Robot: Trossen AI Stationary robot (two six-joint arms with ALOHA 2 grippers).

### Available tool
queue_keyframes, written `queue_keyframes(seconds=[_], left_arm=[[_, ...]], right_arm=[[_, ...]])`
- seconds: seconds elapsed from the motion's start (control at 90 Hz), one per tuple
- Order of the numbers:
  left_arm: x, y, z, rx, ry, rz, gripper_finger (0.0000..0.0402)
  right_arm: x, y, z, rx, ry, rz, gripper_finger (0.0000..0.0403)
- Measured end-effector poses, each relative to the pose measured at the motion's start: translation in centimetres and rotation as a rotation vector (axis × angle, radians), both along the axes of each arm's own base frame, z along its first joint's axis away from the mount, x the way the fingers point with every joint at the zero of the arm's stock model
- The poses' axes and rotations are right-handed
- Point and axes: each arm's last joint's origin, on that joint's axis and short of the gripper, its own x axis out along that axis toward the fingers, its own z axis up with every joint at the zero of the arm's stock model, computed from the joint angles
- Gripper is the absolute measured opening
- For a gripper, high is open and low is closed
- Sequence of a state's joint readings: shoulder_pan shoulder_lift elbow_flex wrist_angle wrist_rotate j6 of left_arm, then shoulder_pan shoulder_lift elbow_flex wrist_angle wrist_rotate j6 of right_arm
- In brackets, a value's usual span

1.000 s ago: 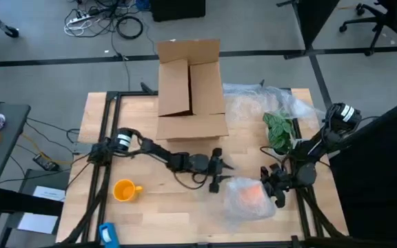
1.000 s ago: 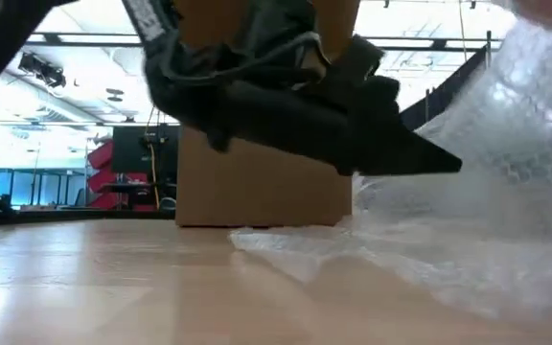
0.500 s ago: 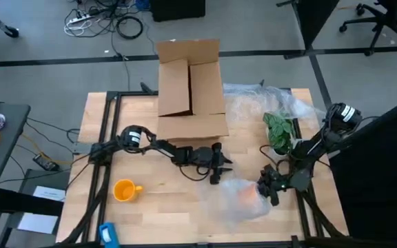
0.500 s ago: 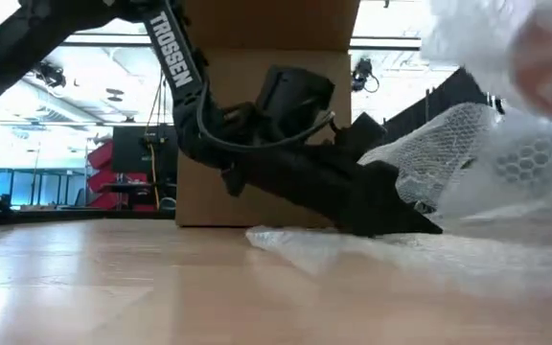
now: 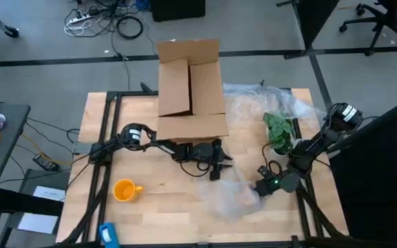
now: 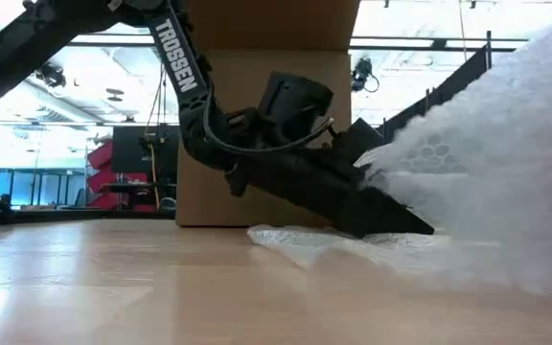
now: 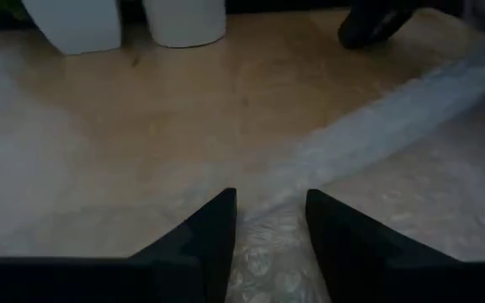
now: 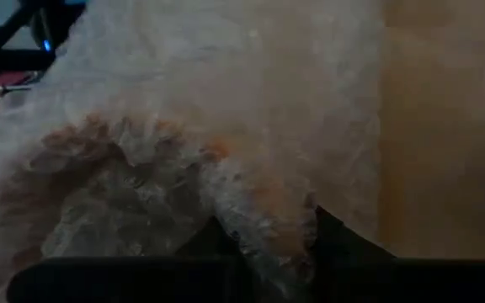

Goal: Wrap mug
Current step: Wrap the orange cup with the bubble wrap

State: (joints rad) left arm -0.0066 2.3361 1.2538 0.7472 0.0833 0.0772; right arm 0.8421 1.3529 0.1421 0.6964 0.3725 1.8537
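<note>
The mug (image 5: 125,190) stands bare on the near left part of the table (image 5: 157,213), its handle pointing right, well apart from both grippers and from the wrap. To its right, past open wood, a sheet of bubble wrap (image 5: 227,198) lies bunched on the near middle of the table; in the low view the bubble wrap (image 6: 487,192) rises as a white heap that blocks the right side of the scene. The left gripper (image 5: 214,169) reaches low over the sheet's far left edge, its two fingers (image 7: 217,231) parted and resting on the plastic without clasping it. The right gripper (image 5: 262,188) sits at the sheet's right edge; in its wrist view its fingers (image 8: 331,236) are pinched on a fold of wrap, with something orange showing dimly through the layers. Behind the left gripper an open cardboard box (image 5: 190,89) stands at the far middle. More clear plastic (image 5: 267,100) and a leafy green plant (image 5: 278,131) lie at the far right.
</note>
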Motion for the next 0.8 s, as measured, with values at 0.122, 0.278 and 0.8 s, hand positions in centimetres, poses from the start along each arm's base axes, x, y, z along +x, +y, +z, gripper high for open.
queue_keyframes(seconds=[0.122,0.278,0.8], left_arm=[[-0.3,-0.1,1.3,0.075,0.041,-0.038,0.0133],[-0.8,0.1,4.9,0.243,0.066,-0.029,0.0133],[-7.4,-7.8,15.3,0.139,0.107,-0.259,0.0133]], right_arm=[[0.2,0.0,0.1,0.147,0.066,-0.006,0.0025],[0.3,0.0,0.1,0.282,0.166,-0.005,0.0025],[1.1,-1.2,-0.3,0.313,0.234,-0.042,0.0024]])
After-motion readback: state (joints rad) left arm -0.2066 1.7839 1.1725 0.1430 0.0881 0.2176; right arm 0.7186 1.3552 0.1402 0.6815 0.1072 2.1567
